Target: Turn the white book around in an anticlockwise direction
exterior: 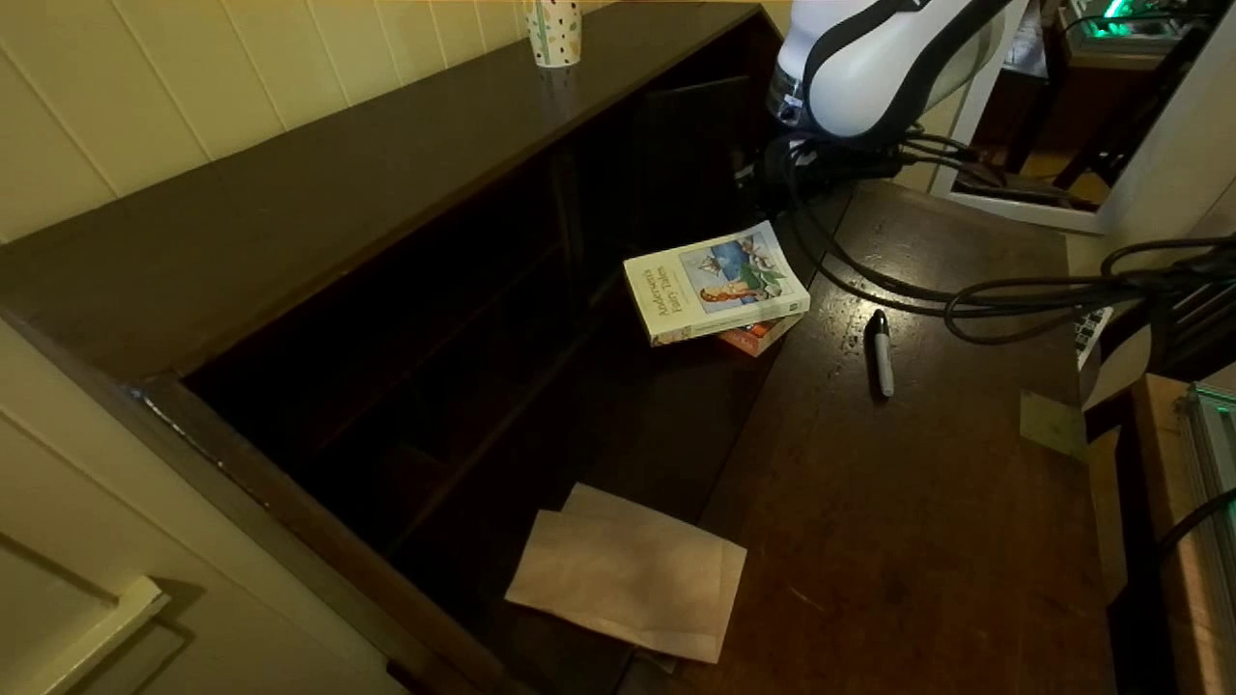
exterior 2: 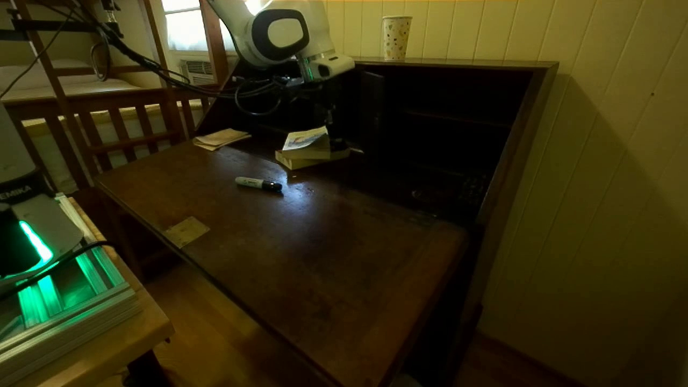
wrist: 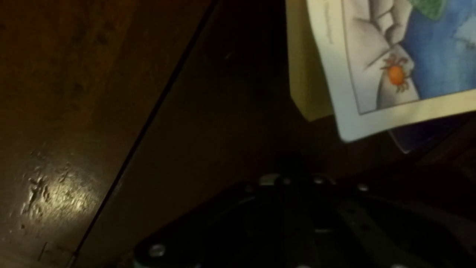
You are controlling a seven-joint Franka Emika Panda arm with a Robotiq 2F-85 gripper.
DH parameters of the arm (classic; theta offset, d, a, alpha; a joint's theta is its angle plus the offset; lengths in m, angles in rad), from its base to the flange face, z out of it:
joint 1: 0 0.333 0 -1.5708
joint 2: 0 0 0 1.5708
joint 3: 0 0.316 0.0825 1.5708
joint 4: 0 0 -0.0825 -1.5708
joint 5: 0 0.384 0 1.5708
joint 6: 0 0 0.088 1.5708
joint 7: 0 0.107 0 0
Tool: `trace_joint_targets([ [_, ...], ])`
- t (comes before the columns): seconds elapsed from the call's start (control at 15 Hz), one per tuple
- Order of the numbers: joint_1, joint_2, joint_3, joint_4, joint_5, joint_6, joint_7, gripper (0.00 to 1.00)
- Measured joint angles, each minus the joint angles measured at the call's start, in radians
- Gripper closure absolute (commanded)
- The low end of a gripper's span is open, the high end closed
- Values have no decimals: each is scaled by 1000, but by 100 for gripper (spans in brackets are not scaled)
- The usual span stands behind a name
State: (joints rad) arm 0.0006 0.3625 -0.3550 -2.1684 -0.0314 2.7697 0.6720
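In an exterior view, from the left, the paper sheets (exterior 2: 219, 138) are lying on the far left of the wooden desk (exterior 2: 301, 231); the marker (exterior 2: 258, 184) is lying nearer and to their right, its black cap pointing right. Farther off and right of the marker, the white book (exterior 2: 305, 140) is resting on a second book (exterior 2: 301, 163), its picture cover facing up, and the lower one is poking out askew beneath it. Just right of the white book I am holding my gripper (wrist: 293, 176) low, fingers pointing down. I am holding it clenched: in the wrist view its fingertips are standing together, near the white book's corner, though I cannot tell whether I am touching that book. Farther right, a spotted cup (exterior 2: 396, 38) is standing upright on the high far ledge (exterior: 386, 174).
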Motion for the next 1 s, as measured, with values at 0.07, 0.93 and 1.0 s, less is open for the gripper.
trace_joint_targets([
  [0.07, 31, -15, -38, -1, -56, -22, 27, 100],
  [0.93, 45, -243, 151, -102, -145, -15, -20, 100],
  [1.0, 40, -241, 178, -113, -96, 12, -55, 100],
])
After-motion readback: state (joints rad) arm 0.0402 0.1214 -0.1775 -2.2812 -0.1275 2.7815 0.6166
